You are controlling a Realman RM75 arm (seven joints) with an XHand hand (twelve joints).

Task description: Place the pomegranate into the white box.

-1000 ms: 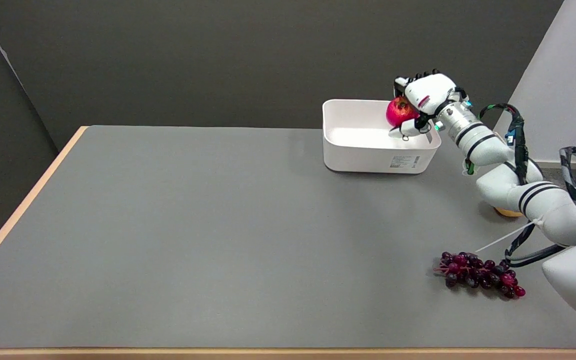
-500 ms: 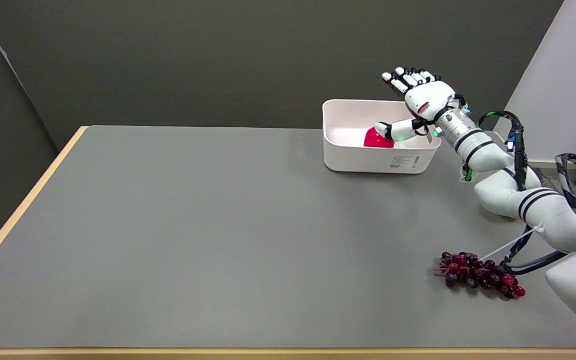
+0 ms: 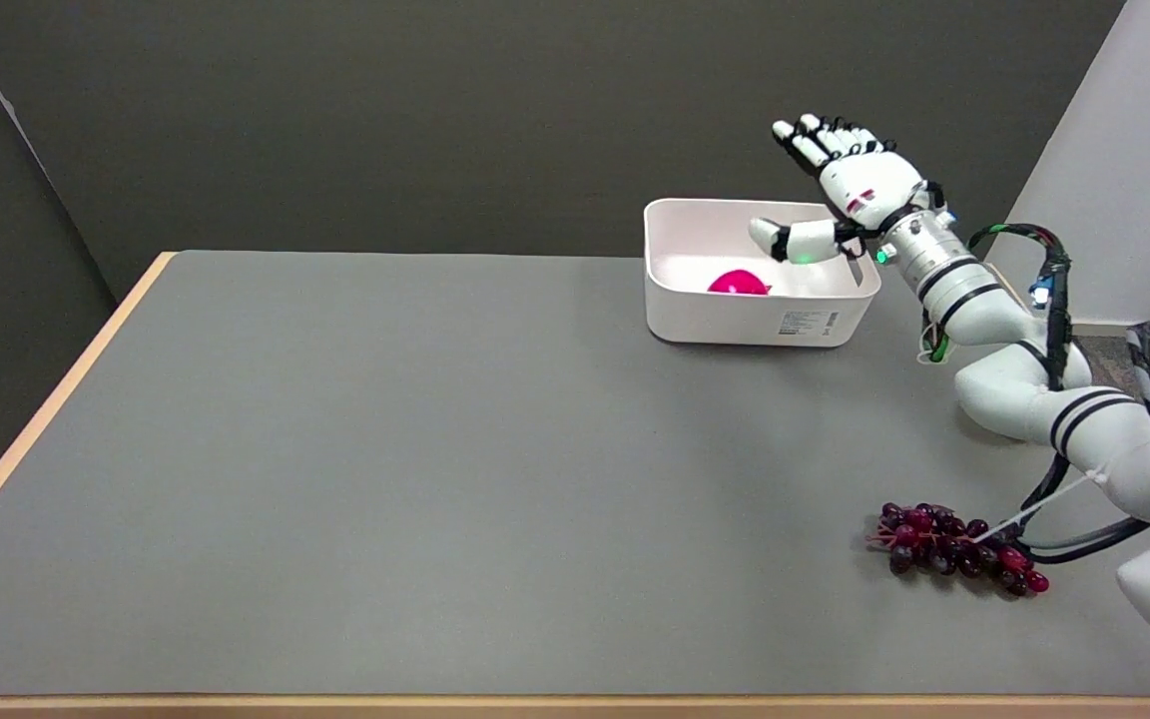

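Note:
The red pomegranate lies inside the white box at the table's far right; only its top shows above the near wall. My right hand hovers above the box's right end with its fingers spread and nothing in them. The thumb reaches out over the box, above and to the right of the fruit, apart from it.
A bunch of dark red grapes lies on the grey table near the front right, beside my right arm and its cables. The table's wooden edge runs along the left and front.
The hand let go of the pomegranate, which dropped into the box and rolled a little left. The fingers spread and the hand rose slightly up and right.

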